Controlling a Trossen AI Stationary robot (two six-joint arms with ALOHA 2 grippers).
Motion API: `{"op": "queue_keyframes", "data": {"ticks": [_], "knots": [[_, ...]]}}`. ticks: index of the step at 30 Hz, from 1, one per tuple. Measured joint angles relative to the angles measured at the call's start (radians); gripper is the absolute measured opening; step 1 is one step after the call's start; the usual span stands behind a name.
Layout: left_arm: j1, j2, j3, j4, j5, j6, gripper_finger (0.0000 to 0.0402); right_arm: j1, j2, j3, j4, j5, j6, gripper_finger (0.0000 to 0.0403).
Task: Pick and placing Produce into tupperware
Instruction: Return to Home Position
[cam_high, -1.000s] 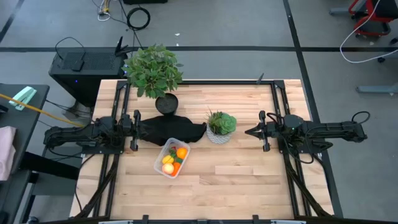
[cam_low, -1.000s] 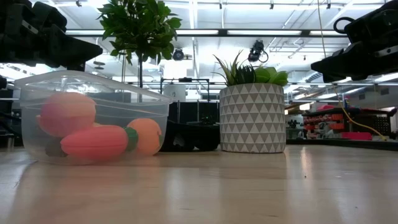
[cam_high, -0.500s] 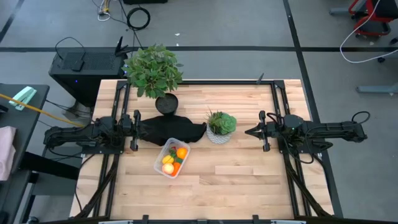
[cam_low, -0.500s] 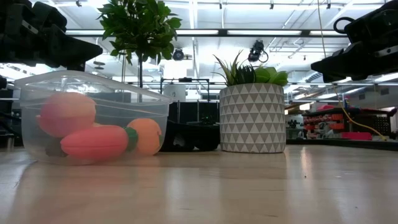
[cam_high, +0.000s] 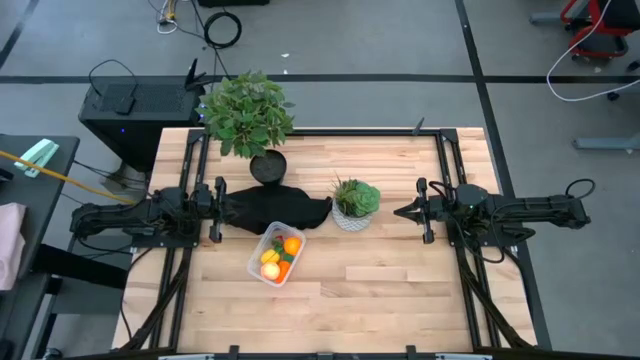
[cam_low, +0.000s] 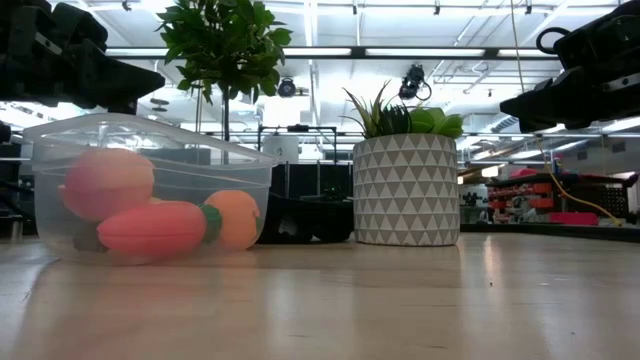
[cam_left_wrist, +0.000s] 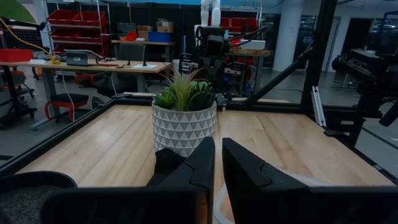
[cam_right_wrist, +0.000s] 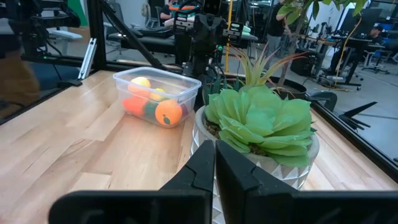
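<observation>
l gripper (cam_left_wrist: 218, 152), r gripper (cam_right_wrist: 215, 154) closed.

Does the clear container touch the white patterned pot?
No, the high view shows the tupperware apart from the white pot, with a gap between them.

Bright, even overhead light; soft shadows

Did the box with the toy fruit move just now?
No. In the low view the tupperware keeps the same gap from the white patterned pot as before.
</observation>
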Motion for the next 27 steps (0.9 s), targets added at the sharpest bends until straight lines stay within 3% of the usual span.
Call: {"op": "queue_keyframes", "data": {"ticks": [27], "knots": [[0.0,0.0,0.0,0.0,0.0,0.0,0.0043,0.0,0.0,0.0,0.0,0.0,0.0,0.0023]]}}
